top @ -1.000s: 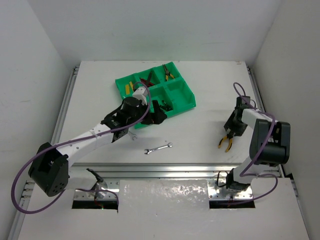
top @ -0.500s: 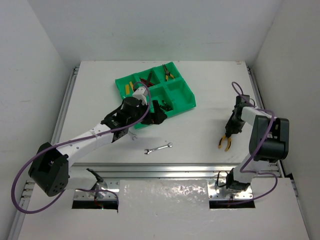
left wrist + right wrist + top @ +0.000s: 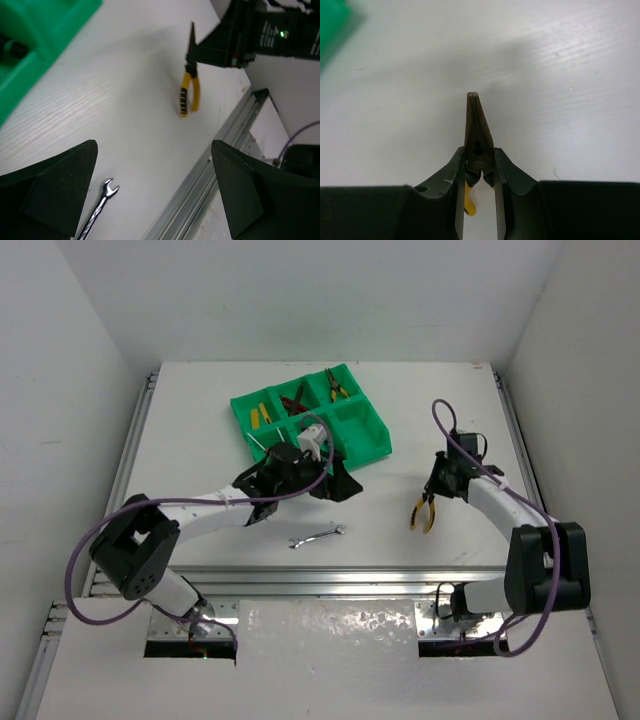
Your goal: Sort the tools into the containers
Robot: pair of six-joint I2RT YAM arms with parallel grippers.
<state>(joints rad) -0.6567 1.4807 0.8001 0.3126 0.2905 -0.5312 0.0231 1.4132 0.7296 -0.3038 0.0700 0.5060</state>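
Right gripper (image 3: 434, 488) is clamped on the yellow-handled pliers (image 3: 424, 512), holding them at the pivot. In the right wrist view both fingers (image 3: 456, 170) press against the dark head, the nose of the pliers (image 3: 473, 125) projects beyond the fingertips, and a strip of yellow handle shows between them. In the left wrist view the pliers (image 3: 189, 95) hang handles-down from the right gripper (image 3: 220, 47) over bare table (image 3: 200, 440), right of the tray and well apart from it. Whether the handle tips touch the surface cannot be determined. Left gripper (image 3: 335, 485) stands spread wide with nothing between its fingers (image 3: 55, 190), positioned just off the near edge of the green tray (image 3: 378, 447). A corner of the tray (image 3: 30, 45) shows at upper left in the left wrist view. A silver wrench (image 3: 317, 535) lies flat on the table near the left gripper, outside the tray; its open end (image 3: 109, 189) is visible between the spread fingers. In the tray's far row, the left compartment holds a yellow knife (image 3: 262, 414), the middle one red-handled tools (image 3: 295, 402), and the right one a second pair of yellow pliers (image 3: 336, 386). The near row is partly hidden by the left arm.
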